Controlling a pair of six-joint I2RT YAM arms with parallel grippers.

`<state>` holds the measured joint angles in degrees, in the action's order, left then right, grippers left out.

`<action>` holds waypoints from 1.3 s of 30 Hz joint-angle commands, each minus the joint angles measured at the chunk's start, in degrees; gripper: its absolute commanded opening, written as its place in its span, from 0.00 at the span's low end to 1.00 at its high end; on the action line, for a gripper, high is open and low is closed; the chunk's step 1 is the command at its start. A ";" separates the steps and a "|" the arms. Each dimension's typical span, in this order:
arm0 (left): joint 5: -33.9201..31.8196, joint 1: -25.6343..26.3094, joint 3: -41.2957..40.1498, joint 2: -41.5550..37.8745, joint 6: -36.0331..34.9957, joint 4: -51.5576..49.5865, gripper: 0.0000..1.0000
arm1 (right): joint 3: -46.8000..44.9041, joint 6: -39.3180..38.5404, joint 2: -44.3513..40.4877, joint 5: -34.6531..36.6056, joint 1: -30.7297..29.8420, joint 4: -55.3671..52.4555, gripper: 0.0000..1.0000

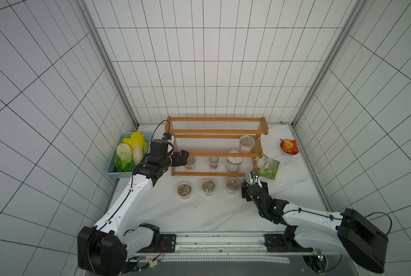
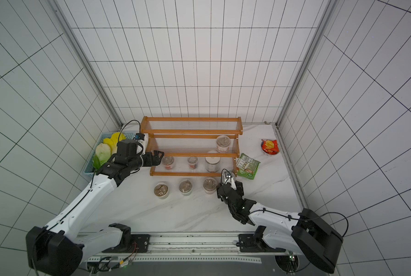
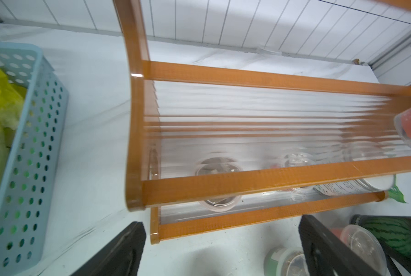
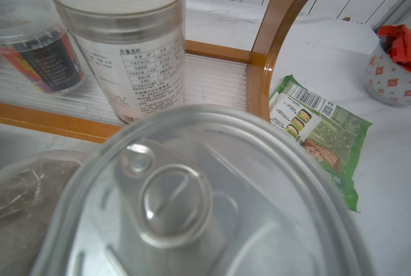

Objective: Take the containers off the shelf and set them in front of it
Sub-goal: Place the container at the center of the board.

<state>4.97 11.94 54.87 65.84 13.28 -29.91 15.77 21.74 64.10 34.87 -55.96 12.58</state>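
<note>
White tiled walls close in a marble-patterned tabletop (image 1: 199, 212). Three clear lidded cups (image 1: 208, 186) with brownish contents stand in a row on it, just in front of the shelf (image 1: 217, 132), an orange-brown wooden stepped rack with tiers of clear rods. At the row's right end is the tin can (image 4: 175, 203); its silver top and ring pull fill the right wrist view, and its side shows a dark green watermelon-stripe print. The right gripper (image 1: 253, 183) is right at the can, but whether its jaws clasp it or have let go cannot be told.

On the bottom tier stand two red-labelled cups (image 1: 213, 162) and the white-lidded jar (image 1: 233, 163), a clear cylinder whose label carries a table of Chinese print. A middle-tier cup (image 1: 246, 143) sits at that tier's right end. The left gripper (image 1: 184, 157) hovers at the bottom tier's left end, beside the leftmost cup, jaws spread wide and holding nothing.

Left of the shelf, a light blue perforated basket (image 1: 110, 170) holds yellow and green leafy vegetables. A green packet (image 1: 267, 167) with a barcode lies by the shelf's right end. Farther right, a white bowl (image 4: 385, 86) with red diamond motifs holds a red packet (image 1: 289, 144).
</note>
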 commanded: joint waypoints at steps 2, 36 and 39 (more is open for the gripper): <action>-2.58 -3.19 -0.43 0.32 -0.53 3.28 0.99 | -0.83 0.52 -2.02 2.21 -0.32 -1.50 0.91; -9.98 -4.70 4.69 15.78 -8.70 12.86 0.45 | 12.21 -3.66 -25.07 5.91 -0.33 -27.10 0.98; -9.59 -4.70 5.05 16.24 -8.97 12.82 0.36 | 13.37 -3.74 -25.73 5.71 -0.32 -28.65 0.99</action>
<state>-5.67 7.44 58.06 81.14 5.54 -18.76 26.68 18.44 39.27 40.32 -55.96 -13.37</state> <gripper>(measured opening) 0.383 0.985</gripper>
